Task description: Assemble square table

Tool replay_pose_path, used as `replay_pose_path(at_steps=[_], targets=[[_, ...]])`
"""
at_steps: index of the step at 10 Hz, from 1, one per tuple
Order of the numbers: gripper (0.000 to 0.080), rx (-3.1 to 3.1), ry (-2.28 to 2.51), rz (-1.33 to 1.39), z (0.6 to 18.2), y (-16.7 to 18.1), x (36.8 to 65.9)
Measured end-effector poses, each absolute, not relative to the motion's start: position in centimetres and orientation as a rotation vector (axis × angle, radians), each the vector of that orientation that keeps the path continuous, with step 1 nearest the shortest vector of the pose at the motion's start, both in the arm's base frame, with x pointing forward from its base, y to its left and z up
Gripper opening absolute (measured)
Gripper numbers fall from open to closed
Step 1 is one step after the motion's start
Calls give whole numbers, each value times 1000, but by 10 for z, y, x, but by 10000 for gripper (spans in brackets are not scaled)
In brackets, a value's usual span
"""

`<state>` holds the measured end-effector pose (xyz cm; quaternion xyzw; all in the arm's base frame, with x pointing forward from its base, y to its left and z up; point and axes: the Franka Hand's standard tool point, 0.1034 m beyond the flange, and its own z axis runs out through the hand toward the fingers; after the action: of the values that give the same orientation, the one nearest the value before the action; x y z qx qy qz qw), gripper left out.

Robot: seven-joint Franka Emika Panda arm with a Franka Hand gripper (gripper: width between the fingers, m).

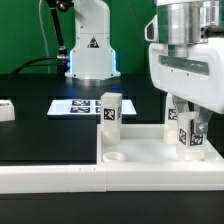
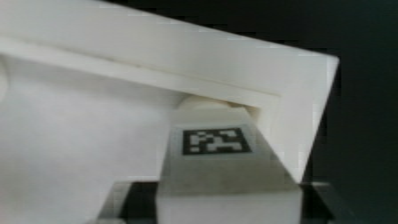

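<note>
Arm base stands at 11 o'clock in the exterior view. Your wrist and hand body hang at 2 o'clock, pointing straight down. Gripper is vertical near 4 o'clock, fingers pressed against both flanks of a tagged leg.

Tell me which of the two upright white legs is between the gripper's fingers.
The leg on the exterior view's right, clamped by the gripper over the square top. The other leg stands ungripped, nearer the middle.
</note>
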<state>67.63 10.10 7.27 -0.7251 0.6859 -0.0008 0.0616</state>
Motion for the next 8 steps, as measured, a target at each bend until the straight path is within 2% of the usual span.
replay_pose_path(at_steps=[4, 8], targets=[[297, -1506, 2473, -16, 73, 105, 675], [301, -1522, 2483, -48, 73, 101, 674]])
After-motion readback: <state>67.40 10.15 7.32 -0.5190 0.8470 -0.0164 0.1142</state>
